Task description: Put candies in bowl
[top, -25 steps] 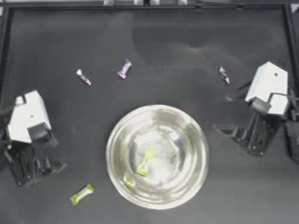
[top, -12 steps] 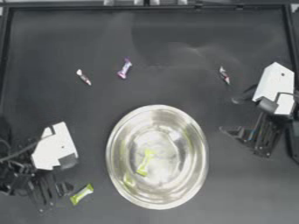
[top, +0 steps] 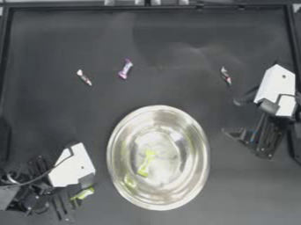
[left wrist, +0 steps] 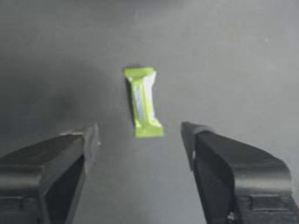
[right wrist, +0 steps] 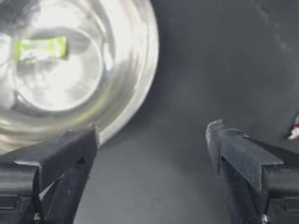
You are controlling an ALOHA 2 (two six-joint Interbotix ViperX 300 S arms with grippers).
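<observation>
dark table (top: pixel 176 52) holds silver bowl (top: pixel 157 157); three candies (top: pixel 124 69) lie beyond.

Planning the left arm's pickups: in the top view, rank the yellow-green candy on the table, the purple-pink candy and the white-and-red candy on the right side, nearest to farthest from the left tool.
1. Yellow-green candy on the table, right at the left tool.
2. Purple-pink candy, far side, left of centre.
3. White-and-red candy on the right side, near the right arm.

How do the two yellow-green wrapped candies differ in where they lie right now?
One yellow-green twist-wrapped candy lies inside the shiny silver metal bowl; the other yellow-green candy lies on the dark table outside the bowl, just ahead of the open left end effector. Both share colour and shape.
</observation>
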